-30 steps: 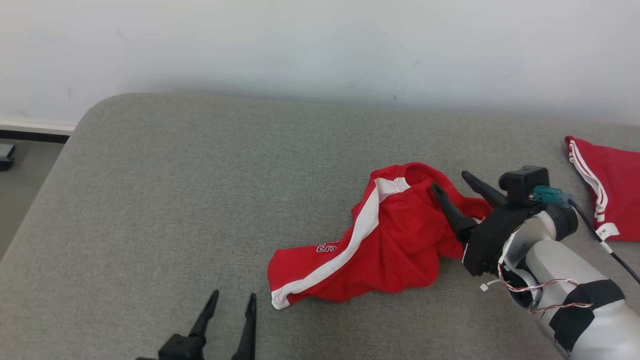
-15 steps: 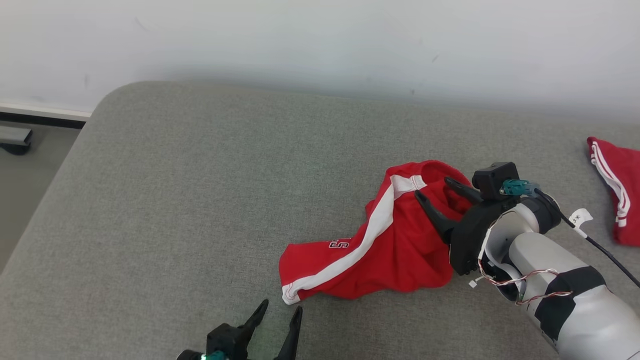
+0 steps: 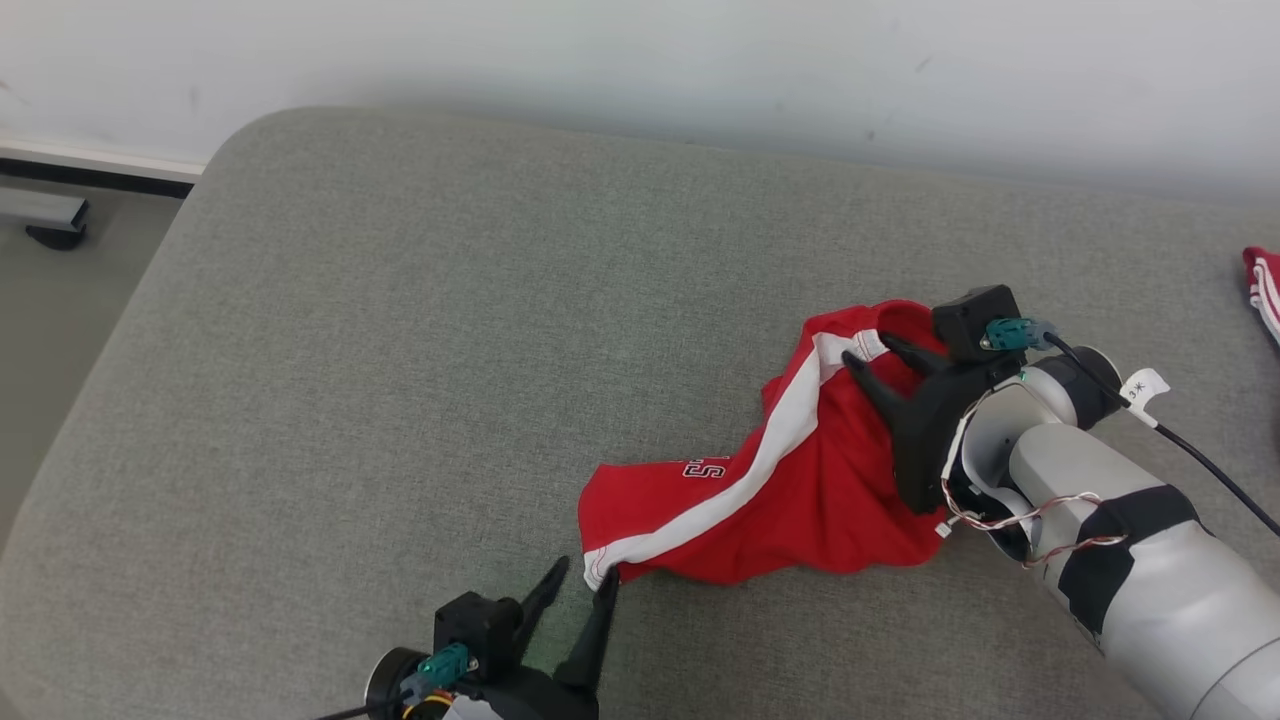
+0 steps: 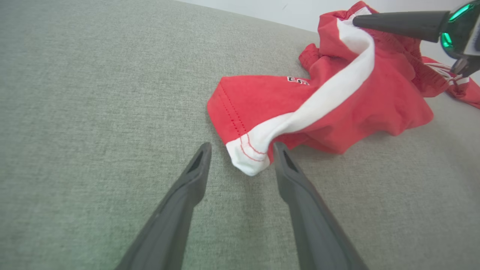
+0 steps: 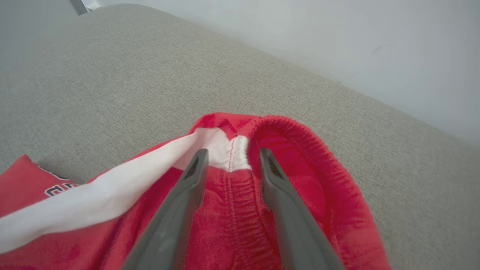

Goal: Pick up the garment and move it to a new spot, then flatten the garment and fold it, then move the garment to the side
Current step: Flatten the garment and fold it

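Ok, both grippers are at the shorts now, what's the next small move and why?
Probably shut both grippers where they are. The left gripper is open with the white hem corner of the shorts between its fingertips, and the right gripper is open over the waistband. Nothing is gripped yet.

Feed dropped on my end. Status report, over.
Left claw open, straddling hem corner. Right claw open at waistband. Red shorts crumpled on grey cushion, not yet gripped. Second red garment far right, apart.
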`<state>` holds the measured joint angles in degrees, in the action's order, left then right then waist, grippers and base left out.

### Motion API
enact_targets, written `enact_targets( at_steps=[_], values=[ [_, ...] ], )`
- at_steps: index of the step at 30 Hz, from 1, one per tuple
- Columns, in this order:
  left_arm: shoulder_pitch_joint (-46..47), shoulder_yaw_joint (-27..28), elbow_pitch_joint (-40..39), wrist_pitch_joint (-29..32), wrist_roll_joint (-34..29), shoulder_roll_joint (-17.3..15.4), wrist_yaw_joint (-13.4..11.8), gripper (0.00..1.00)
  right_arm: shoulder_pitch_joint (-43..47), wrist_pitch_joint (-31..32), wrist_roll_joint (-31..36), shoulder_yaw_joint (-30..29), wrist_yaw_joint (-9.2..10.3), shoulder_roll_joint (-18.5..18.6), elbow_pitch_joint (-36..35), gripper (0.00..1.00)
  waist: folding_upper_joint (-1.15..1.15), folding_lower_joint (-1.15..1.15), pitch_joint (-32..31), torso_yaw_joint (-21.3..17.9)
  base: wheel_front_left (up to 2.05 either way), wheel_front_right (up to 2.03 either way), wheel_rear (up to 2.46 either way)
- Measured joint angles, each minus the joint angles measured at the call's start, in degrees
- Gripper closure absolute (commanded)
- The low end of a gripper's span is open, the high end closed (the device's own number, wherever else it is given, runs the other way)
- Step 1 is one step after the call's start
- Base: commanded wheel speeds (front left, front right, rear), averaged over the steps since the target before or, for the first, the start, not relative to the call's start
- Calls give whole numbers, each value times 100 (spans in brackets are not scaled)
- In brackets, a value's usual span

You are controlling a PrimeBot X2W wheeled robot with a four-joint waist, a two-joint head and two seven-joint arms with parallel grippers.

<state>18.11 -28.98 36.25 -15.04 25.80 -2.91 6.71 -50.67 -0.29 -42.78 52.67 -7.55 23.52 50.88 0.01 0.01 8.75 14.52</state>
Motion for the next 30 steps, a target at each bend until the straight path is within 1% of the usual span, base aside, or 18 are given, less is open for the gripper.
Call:
enact_targets(
  at_steps=[4,7,12,15,19,24,27,30],
  values=[
    [137,-92,52,0,182,3,-26,100,-119,-203,-89,93,0,-74,102,100,0,0,28,51,0,0,0],
    [136,-5,-11,0,190,4,-104,100,-86,-457,-182,215,0,-55,-19,100,0,0,-31,42,0,0,0],
    [-152,382,-270,-1,-196,-9,-167,100,259,-907,-521,266,0,189,-595,100,0,-1,-222,-44,0,0,0],
    [-476,654,-479,0,-348,-80,-171,100,570,-1049,-736,207,0,459,-1038,100,0,-1,-354,-152,0,0,0],
    [-887,973,-703,0,-530,-191,-200,100,1116,-1082,-977,73,0,823,-1739,100,0,-2,-520,-364,0,0,0],
    [-1264,1185,-851,0,-687,-207,-166,100,1985,-1027,-1156,-272,0,1204,-2627,100,-1,-2,-697,-660,0,0,0],
    [-1433,1250,-829,-1,-782,-187,-130,100,2688,-988,-1172,-587,0,1285,-3023,100,-1,-2,-768,-819,0,0,0],
    [-1563,1339,-755,-1,-794,-157,-111,100,3355,-964,-1200,-962,0,1239,-3278,100,-1,-2,-810,-953,0,0,0]
  ],
)
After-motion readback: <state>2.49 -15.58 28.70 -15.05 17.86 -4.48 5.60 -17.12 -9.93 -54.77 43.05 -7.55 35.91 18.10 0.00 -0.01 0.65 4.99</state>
